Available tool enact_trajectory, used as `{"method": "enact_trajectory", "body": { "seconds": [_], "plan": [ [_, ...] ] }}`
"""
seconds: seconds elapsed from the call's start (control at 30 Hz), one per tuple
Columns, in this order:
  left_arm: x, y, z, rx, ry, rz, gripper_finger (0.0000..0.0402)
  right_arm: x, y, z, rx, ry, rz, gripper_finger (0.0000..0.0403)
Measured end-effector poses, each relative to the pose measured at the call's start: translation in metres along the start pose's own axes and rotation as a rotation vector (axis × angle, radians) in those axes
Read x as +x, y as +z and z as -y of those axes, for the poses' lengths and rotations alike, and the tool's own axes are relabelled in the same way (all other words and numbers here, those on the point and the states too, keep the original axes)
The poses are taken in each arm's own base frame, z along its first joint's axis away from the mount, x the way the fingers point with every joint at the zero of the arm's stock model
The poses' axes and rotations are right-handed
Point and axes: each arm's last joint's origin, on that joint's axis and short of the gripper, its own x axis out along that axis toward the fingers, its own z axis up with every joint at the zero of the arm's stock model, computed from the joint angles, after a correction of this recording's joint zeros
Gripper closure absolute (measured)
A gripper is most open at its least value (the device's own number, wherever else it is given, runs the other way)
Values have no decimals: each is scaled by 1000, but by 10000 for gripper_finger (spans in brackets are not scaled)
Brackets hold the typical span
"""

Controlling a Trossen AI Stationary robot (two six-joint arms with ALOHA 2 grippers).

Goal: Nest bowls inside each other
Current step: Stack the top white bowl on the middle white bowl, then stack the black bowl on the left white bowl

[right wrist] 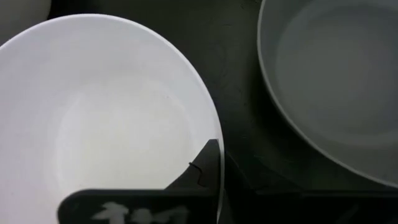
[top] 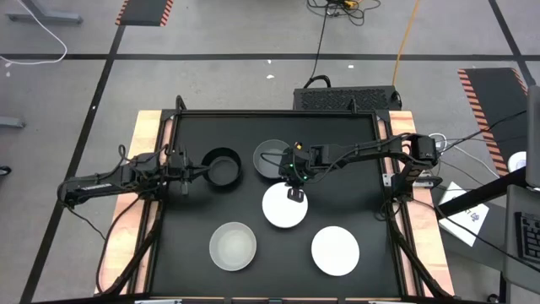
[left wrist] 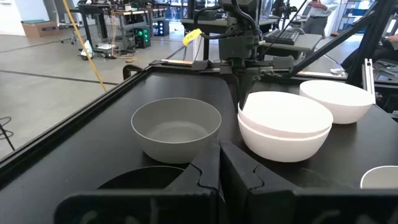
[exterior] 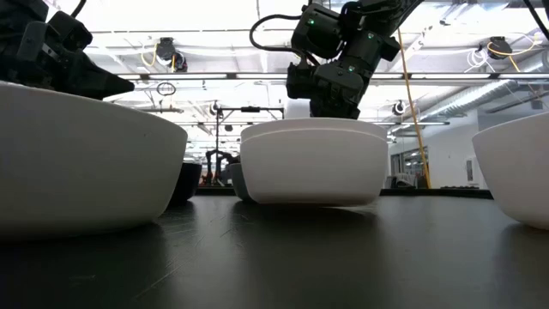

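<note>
Two white bowls sit nested as one stack (top: 285, 207) (left wrist: 286, 124) at mid-table. My right gripper (top: 295, 193) (exterior: 333, 107) is at the stack's far rim, shut on the top bowl. The grey bowl (top: 272, 159) (right wrist: 336, 81) stands just beyond it and the black bowl (top: 223, 167) to its left. My left gripper (top: 187, 174) (left wrist: 219, 168) is shut, above the black bowl's left rim (left wrist: 143, 177), touching nothing. An off-white bowl (top: 232, 246) and a third white bowl (top: 335, 251) stand near the front. My right gripper has the top white bowl by its far rim (right wrist: 214, 134), with one finger (right wrist: 202, 171) inside the bowl and the other outside. The fingers come from above, pointing down. The bowl sits nested in the white bowl below, which rests on the table.
The black tabletop has a raised frame (top: 270, 113) around it and wooden side rails (top: 143, 135). Bare table lies between the front bowls and along the far edge. The grey bowl is close beside the right gripper.
</note>
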Motion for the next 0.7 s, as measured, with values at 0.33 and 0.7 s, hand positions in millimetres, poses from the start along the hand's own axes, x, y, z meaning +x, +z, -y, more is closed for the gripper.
{"method": "enact_trajectory", "body": {
  "seconds": [0.33, 0.7],
  "plan": [
    [0, 0, 0, 0, -1, -1, 394, 0, 2, -3, -6, 83, 11, 317],
    [0, 0, 0, 0, -1, -1, 394, -26, 16, -5, -60, 93, 175, 229]
  ]
}}
